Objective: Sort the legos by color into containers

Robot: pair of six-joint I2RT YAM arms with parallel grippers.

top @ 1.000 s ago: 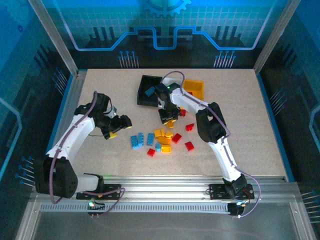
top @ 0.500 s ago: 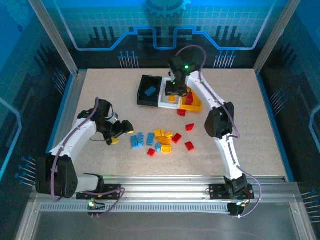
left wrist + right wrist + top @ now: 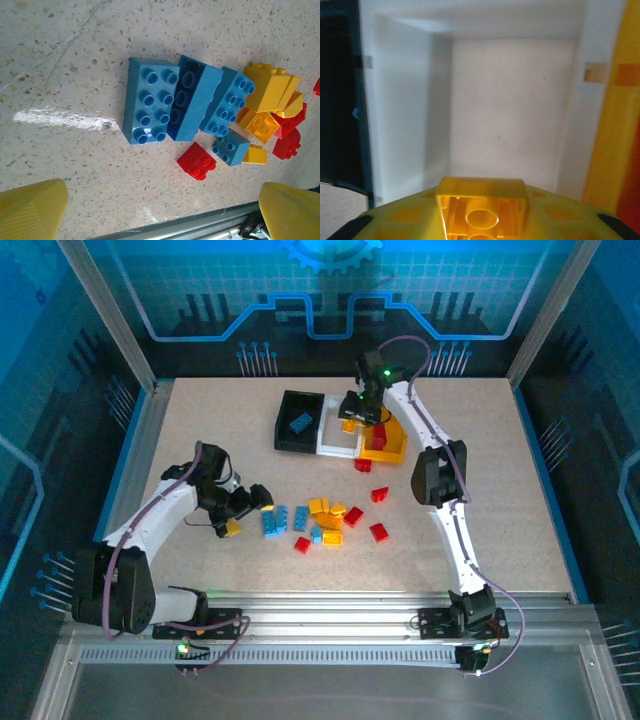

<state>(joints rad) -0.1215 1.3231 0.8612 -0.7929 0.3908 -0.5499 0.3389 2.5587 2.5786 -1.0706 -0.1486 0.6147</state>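
Both of my grippers are at work, and I judge the sort barely begun. On the table (image 3: 480, 490), at the far middle, stand the three joined containers. The black bin (image 3: 283, 426) on the left holds one blue brick (image 3: 300, 423). The white bin (image 3: 515, 100) looks bare inside. The yellow bin (image 3: 395, 450) on the right has something red in it. Most legos (image 3: 325, 520) lie nearer, a loose mix of blue, yellow and red. My left gripper (image 3: 162, 215) hovers just left of that pile, jaws spread wide and holding nothing, with three long blue bricks (image 3: 192, 100) side by side below it. My right gripper (image 3: 362, 412) hangs above the white bin, jaws narrow around a yellow brick (image 3: 481, 210).
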